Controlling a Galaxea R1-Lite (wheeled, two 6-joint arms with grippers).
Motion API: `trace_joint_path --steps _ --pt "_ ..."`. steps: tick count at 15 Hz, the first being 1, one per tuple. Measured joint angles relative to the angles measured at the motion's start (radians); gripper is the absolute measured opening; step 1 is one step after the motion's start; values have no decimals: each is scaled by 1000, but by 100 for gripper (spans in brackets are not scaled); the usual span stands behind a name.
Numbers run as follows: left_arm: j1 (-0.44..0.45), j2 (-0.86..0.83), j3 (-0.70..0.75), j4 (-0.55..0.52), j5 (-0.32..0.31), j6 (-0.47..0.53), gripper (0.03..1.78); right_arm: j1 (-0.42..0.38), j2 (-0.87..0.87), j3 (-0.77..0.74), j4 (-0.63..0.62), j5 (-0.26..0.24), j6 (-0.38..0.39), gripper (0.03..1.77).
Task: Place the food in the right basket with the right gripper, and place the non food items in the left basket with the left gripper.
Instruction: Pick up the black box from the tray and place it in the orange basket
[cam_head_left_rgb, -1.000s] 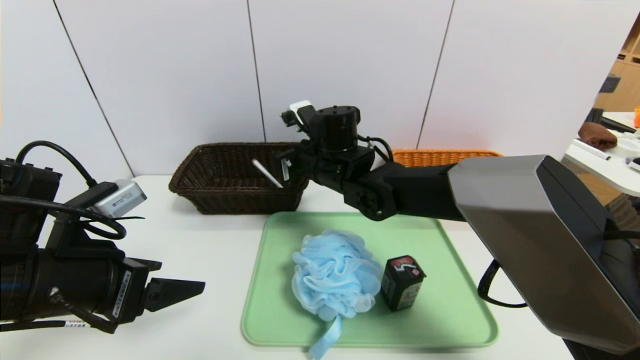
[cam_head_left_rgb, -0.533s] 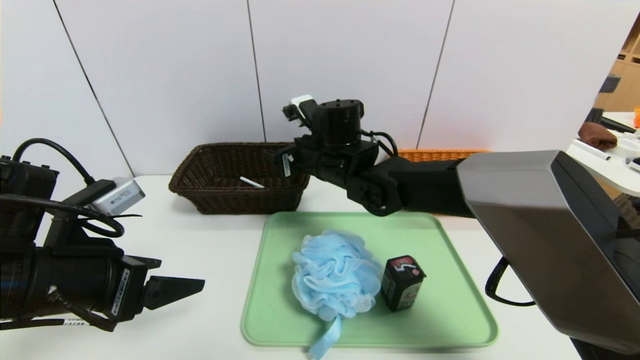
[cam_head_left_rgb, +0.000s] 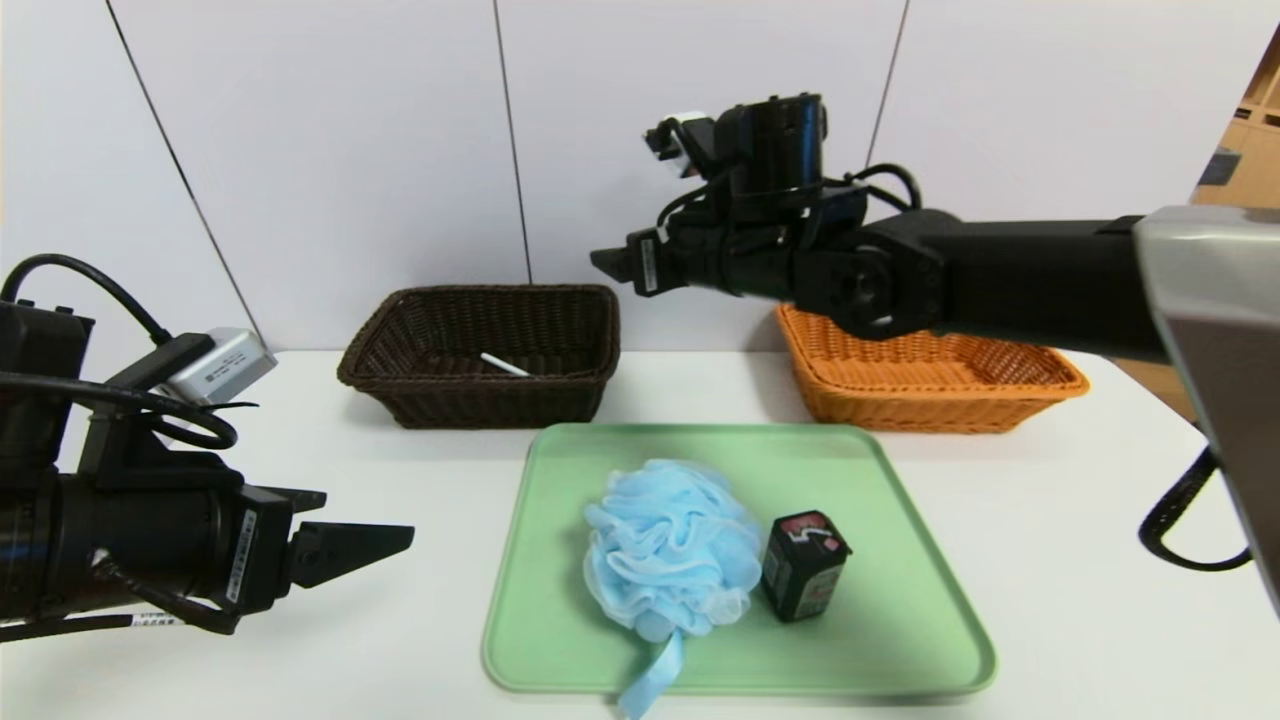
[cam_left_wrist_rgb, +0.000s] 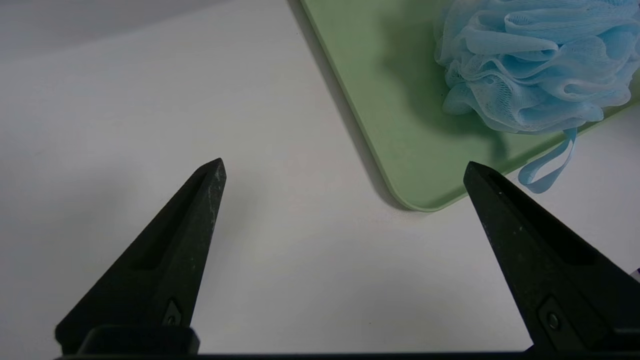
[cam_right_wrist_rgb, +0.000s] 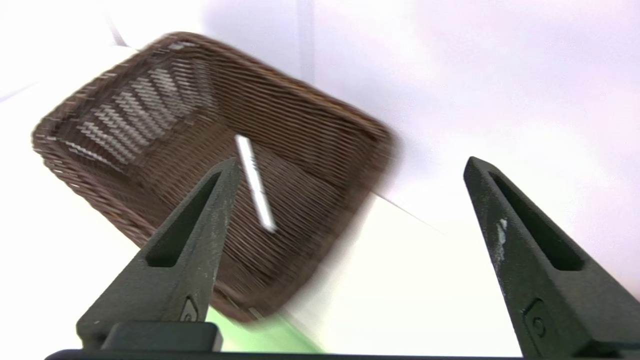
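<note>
A blue bath pouf (cam_head_left_rgb: 670, 545) and a small black carton (cam_head_left_rgb: 803, 565) lie on the green tray (cam_head_left_rgb: 900, 590). Inside the brown left basket (cam_head_left_rgb: 500, 405) a white pen (cam_head_left_rgb: 503, 365) lies flat. The orange right basket (cam_head_left_rgb: 930, 375) holds nothing I can see. My right gripper (cam_head_left_rgb: 612, 268) hangs open and empty high above the gap between the two baskets; its wrist view looks down on the brown basket (cam_right_wrist_rgb: 300, 130) and the pen (cam_right_wrist_rgb: 255, 182). Low over the table, left of the tray, my left gripper (cam_head_left_rgb: 368, 515) stands open and empty.
In the left wrist view the tray's near corner (cam_left_wrist_rgb: 400, 150) and the pouf (cam_left_wrist_rgb: 530, 65) lie ahead of the open left gripper (cam_left_wrist_rgb: 345, 167). White table surrounds the tray. A white panelled wall stands just behind both baskets.
The pen dropped from the right gripper and settled flat in the brown basket. The right arm then rose and swung right, uncovering the orange basket. The left arm barely moved.
</note>
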Motion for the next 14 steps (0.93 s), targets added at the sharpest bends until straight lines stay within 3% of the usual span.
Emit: trace_joint_path --steps 7,14 --pt "0 -1 -2 -2 0 0 169 -80 -215 14 386 -57 36 165" --pt "0 -1 1 0 -2 0 169 -96 -421 176 614 -66 52 168"
